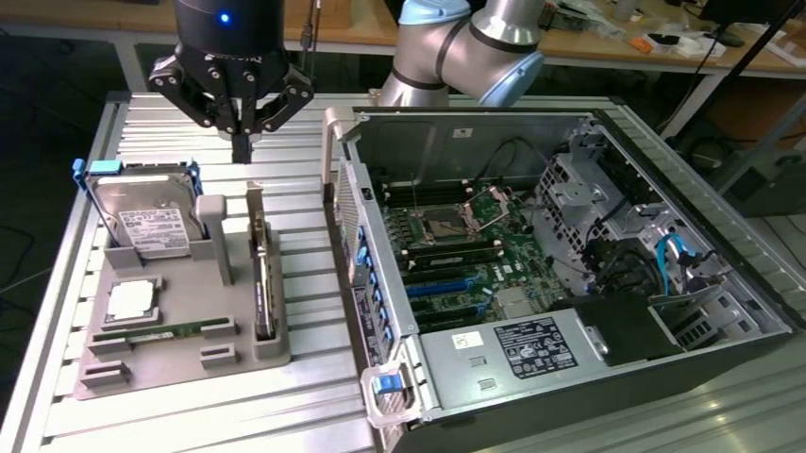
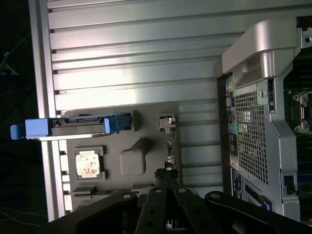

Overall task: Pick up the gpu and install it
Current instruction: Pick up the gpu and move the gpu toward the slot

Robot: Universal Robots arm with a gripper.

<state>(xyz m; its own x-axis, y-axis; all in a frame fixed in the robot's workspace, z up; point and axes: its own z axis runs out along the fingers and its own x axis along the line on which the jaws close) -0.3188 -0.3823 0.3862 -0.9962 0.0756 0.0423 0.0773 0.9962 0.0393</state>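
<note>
Tool [image 2: 168, 178] closed together, empty, hanging above gpu [image 1: 260, 283] standing edgewise in grey holder [image 1: 176, 363]; best to spread, centre on top edge, descend straight.

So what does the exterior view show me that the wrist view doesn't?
Exterior view: the open inside of the computer case, with its circuit board and power supply, plus the robot arm's grey elbow. Wrist view: the mesh of holes in the case's back panel, face-on. Shared: the grey holder, the hard drive with blue rails, the square chip, the graphics card standing on edge, and the shut gripper over the slatted table.
</note>
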